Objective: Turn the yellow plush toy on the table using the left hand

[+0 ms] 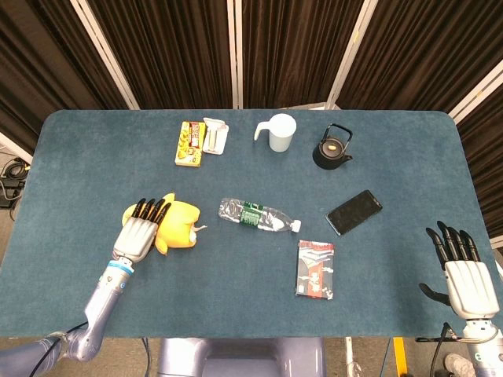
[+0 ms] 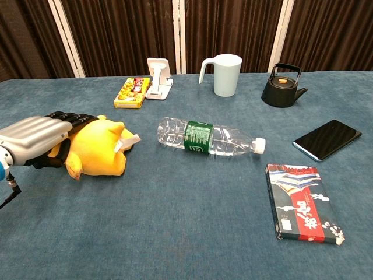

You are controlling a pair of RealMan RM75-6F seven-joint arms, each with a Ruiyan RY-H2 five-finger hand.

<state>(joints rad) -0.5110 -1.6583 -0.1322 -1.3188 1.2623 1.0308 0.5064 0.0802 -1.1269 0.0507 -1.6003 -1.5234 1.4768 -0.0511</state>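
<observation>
Resting flat on yellow plush toy (image 1: 179,224), left hand (image 1: 141,234) covers its left end, fingers extended, grip unclear; toy's long axis points toward bottle (image 1: 258,216).

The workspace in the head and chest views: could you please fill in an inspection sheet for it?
Surface: blue felt-covered table, flat, no spills seen.
Job's things: yellow plush toy lying at the table's left, under the left hand.
Clutter: clear plastic bottle on its side, white mug, black teapot, black phone, red-and-black booklet, yellow snack box, white stand.
Hands: left hand rests on the toy, fingers laid over it; right hand open at the table's right edge, holding nothing.
Cables: some on the floor at far left.
Surroundings: dark curtains behind.
</observation>
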